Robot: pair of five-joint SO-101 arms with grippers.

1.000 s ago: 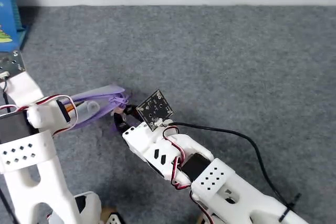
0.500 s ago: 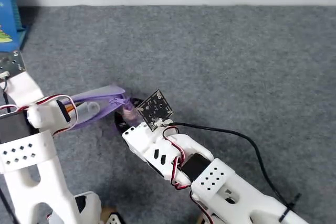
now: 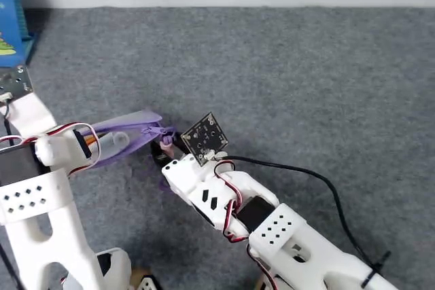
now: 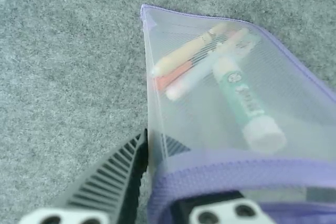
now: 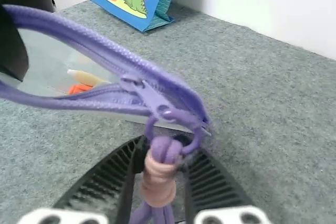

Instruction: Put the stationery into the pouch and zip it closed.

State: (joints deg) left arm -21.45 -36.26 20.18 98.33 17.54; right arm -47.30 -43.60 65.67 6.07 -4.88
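The mesh pouch (image 4: 210, 114) holds a glue stick (image 4: 244, 103) and pens (image 4: 191, 61) just beyond the left claw (image 4: 156, 148), which is clamped on its purple rim. The right claw (image 5: 164, 153) pinches the zip cord (image 5: 157, 179). Its arm has shifted slightly since a second ago. The right wrist view reveals the slider (image 5: 152, 98) just above that claw.

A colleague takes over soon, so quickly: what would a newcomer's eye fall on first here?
The purple mesh pouch at the left of the table, its edge clamped in the left gripper, with a glue stick and pens showing through. Then the right gripper, shut on the zipper cord at the pouch's end, where the zip tracks part beyond the slider.
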